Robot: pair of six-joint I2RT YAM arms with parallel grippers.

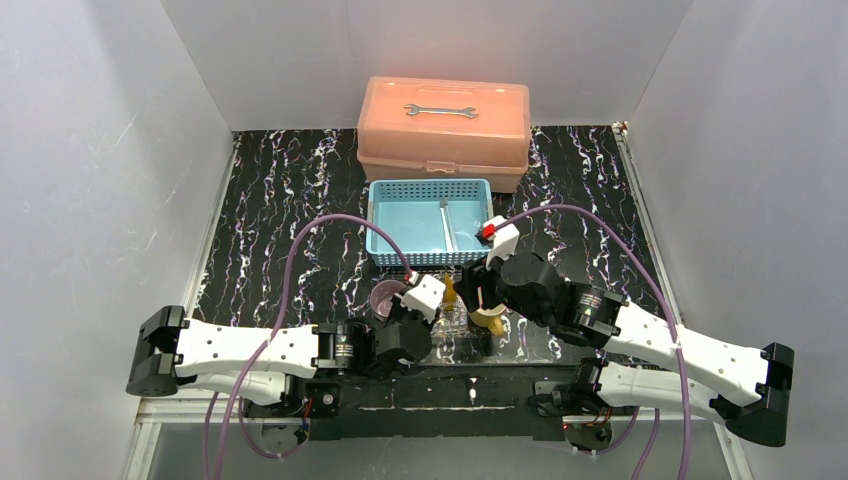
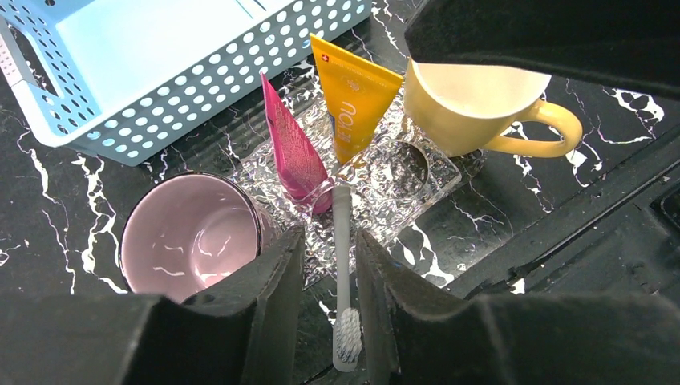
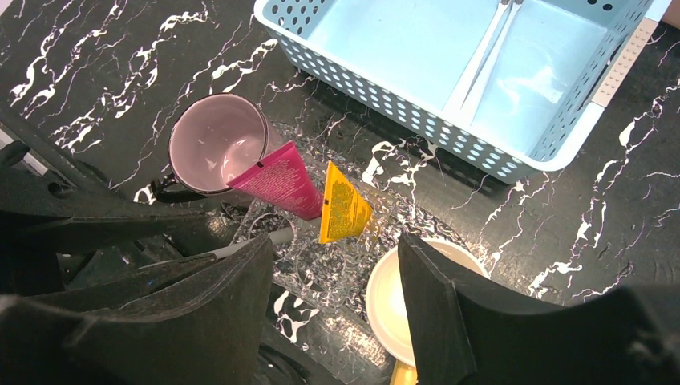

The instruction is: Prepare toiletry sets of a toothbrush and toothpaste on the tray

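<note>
A pale toothbrush [image 2: 342, 257] lies between the fingers of my left gripper [image 2: 329, 239], which is open, with a gap on each side of the handle. Its handle tip rests on the clear glittery tray [image 2: 401, 196] and its bristle head points back toward the wrist. On the tray stand a magenta toothpaste tube [image 2: 293, 152] and a yellow toothpaste tube [image 2: 353, 104], both leaning. A purple mug [image 2: 188, 237] sits left of the tray and a yellow mug [image 2: 473, 108] right of it. My right gripper [image 3: 335, 245] hangs open above the tray [image 3: 321, 273] and the yellow mug [image 3: 393, 309].
A light-blue mesh basket [image 1: 430, 222] behind the tray holds another pale toothbrush [image 3: 481, 60]. Behind the basket stands a salmon-pink toolbox [image 1: 443, 135] with a wrench [image 1: 440, 110] on its lid. White walls close in the black marbled table.
</note>
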